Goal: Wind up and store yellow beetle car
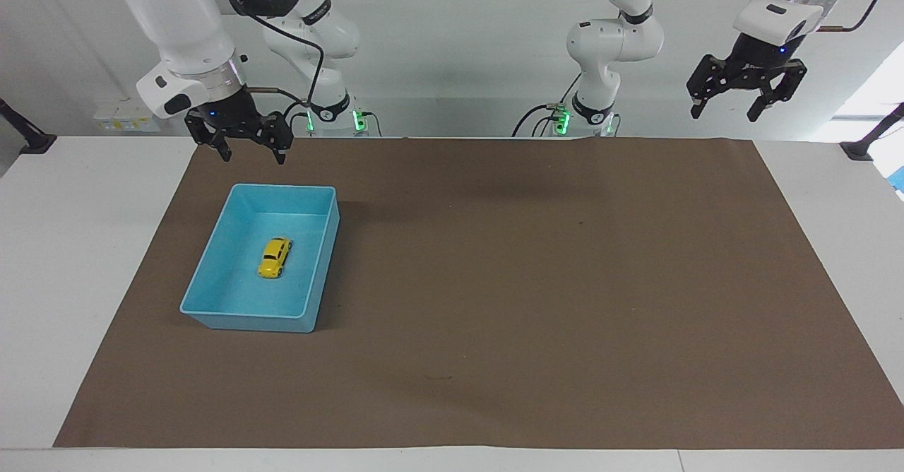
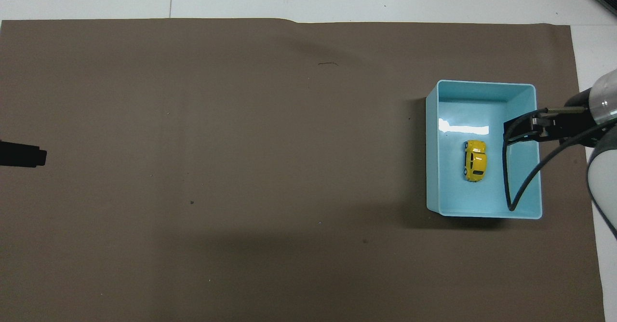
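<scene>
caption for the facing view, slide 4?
Yellow beetle car rests in the blue bin; right gripper hangs open above the bin's robot-side rim; left gripper waits open, raised.

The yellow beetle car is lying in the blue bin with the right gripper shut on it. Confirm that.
Not quite. The yellow beetle car does lie in the blue bin, but the facing view shows the right gripper open, empty and raised above the bin's robot-side end.

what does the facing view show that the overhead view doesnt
Only the facing view shows both grippers whole, the left gripper raised and open at its own end of the table, and the right gripper open, up in the air and clear of the blue bin. Only the overhead view looks straight down on the yellow beetle car, lying lengthwise toward the robots. Both show the car inside the bin on the brown mat.
</scene>
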Controlling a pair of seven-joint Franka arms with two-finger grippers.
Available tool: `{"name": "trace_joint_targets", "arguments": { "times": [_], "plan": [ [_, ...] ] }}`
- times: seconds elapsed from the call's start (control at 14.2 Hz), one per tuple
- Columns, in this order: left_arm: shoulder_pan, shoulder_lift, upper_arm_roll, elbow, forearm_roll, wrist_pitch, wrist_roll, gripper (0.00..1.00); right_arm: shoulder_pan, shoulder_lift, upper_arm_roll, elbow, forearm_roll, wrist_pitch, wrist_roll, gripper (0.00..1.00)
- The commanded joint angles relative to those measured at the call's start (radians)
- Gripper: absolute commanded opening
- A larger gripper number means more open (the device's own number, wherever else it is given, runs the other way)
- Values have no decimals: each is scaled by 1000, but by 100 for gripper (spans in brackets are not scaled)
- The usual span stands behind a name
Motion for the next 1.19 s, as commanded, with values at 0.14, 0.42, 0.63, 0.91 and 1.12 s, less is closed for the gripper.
{"name": "trace_joint_targets", "arguments": {
  "times": [0.14,0.42,0.63,0.91,1.12],
  "plan": [
    [3,-7,4,7,-16,-17,4,100,-9,24,3,31,17,4,-26,100],
    [3,-7,4,7,-16,-18,4,100,-7,21,3,23,16,18,-21,100],
    [3,-7,4,7,-14,-17,4,100,-9,22,3,31,17,4,-21,100],
    [3,-7,4,7,-16,-17,4,100,-9,22,5,49,5,-39,-21,100],
    [3,-7,4,7,-16,-17,4,100,-11,22,5,60,8,-42,-21,100]
  ]
}}
